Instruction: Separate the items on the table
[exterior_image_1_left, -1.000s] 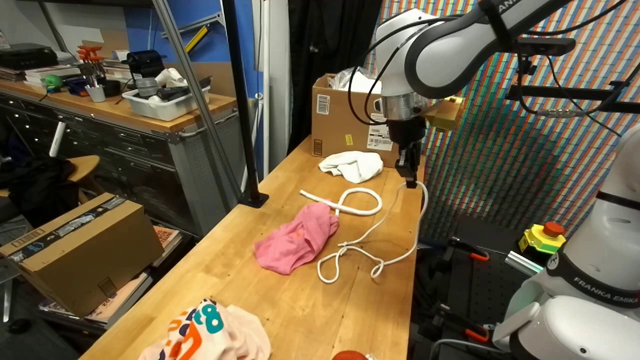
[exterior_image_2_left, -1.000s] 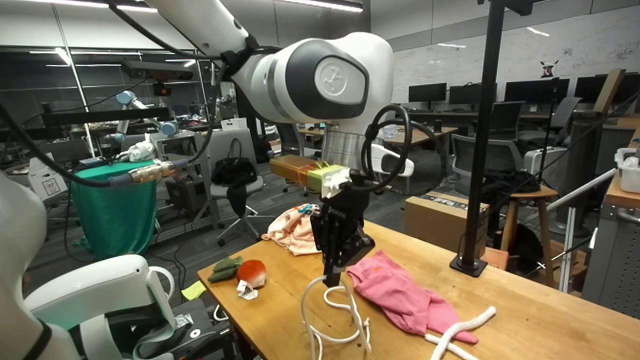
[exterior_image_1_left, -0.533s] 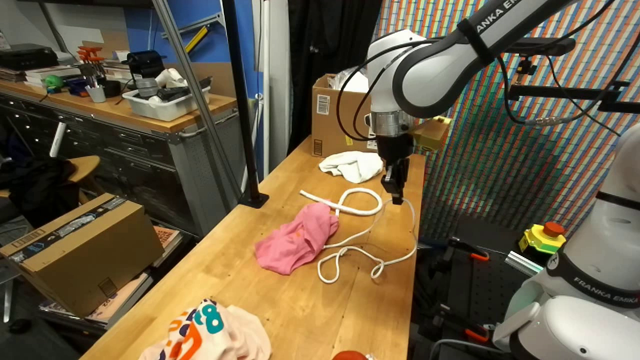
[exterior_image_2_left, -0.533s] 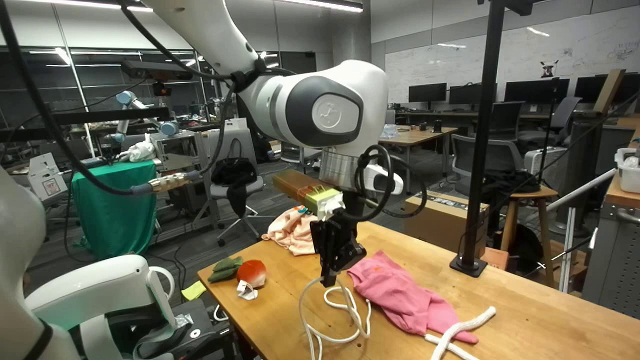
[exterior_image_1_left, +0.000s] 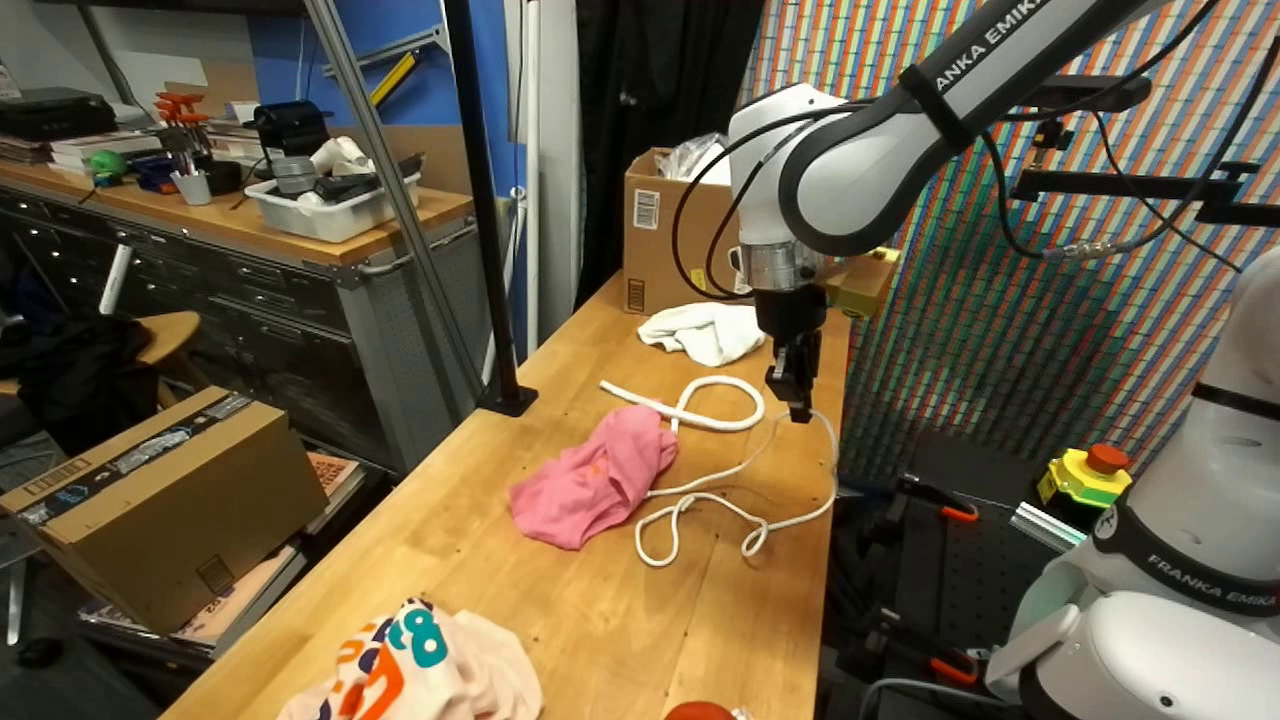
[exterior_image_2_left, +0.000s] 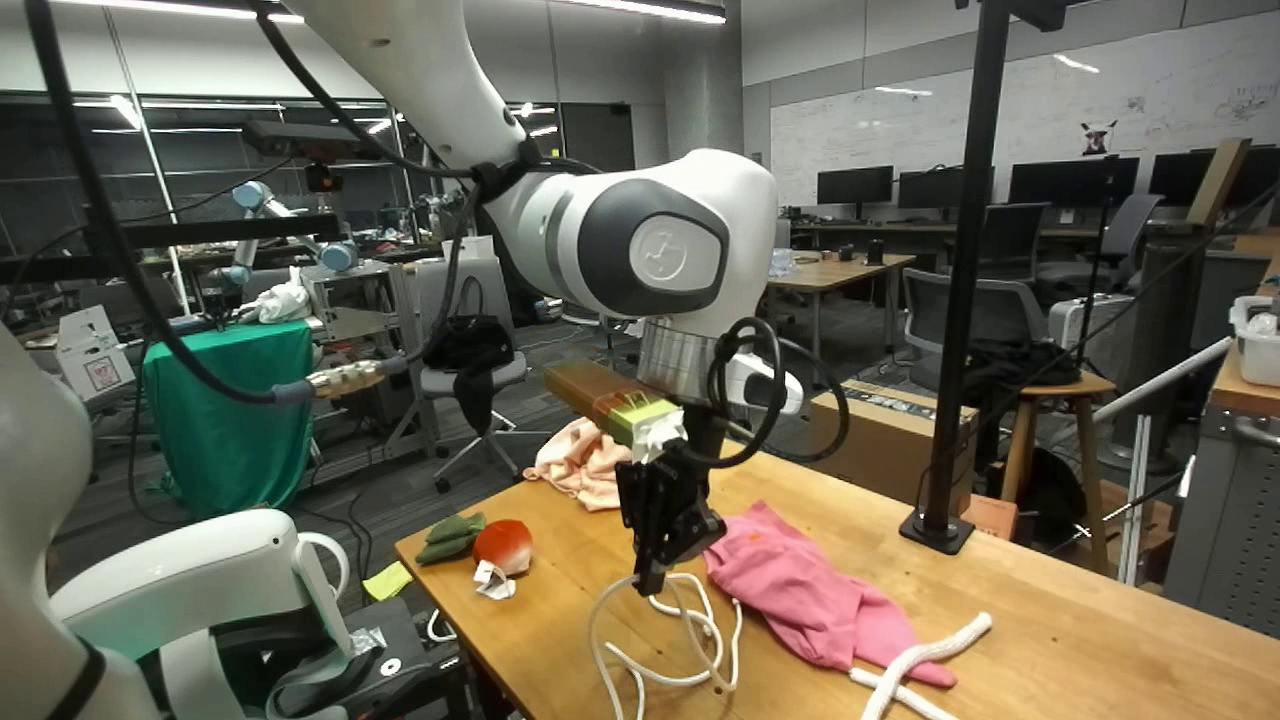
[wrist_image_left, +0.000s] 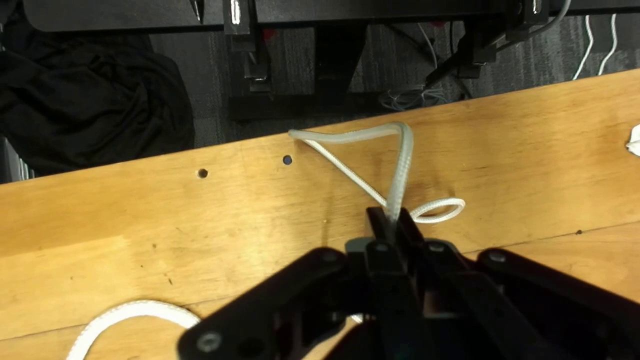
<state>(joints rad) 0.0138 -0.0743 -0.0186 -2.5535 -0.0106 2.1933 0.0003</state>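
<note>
A thin white rope (exterior_image_1_left: 800, 519) lies in loose loops on the wooden table (exterior_image_1_left: 620, 630). My gripper (exterior_image_1_left: 800, 415) is shut on this rope and holds a bend of it well above the table near the edge. In an exterior view the gripper (exterior_image_2_left: 648, 582) has the rope (exterior_image_2_left: 592, 635) hanging from its tips. In the wrist view the rope (wrist_image_left: 403, 150) runs up between the fingertips (wrist_image_left: 392, 220). A pink cloth (exterior_image_1_left: 595, 475) lies mid-table. A thicker white rope (exterior_image_1_left: 715, 425) touches it. A white cloth (exterior_image_1_left: 710, 333) and a peach printed cloth (exterior_image_1_left: 470, 650) lie farther apart.
A cardboard box (exterior_image_1_left: 680, 240) stands at the table's end behind the white cloth. A red-and-white round item (exterior_image_2_left: 505, 545) and green items (exterior_image_2_left: 450, 538) sit at the opposite end. A black post (exterior_image_2_left: 962, 300) rises at one table edge.
My gripper has moved down and away from the cardboard box, still holding the thin rope. The rope's loop has sunk, and its free end has shifted to the pink cloth's edge.
</note>
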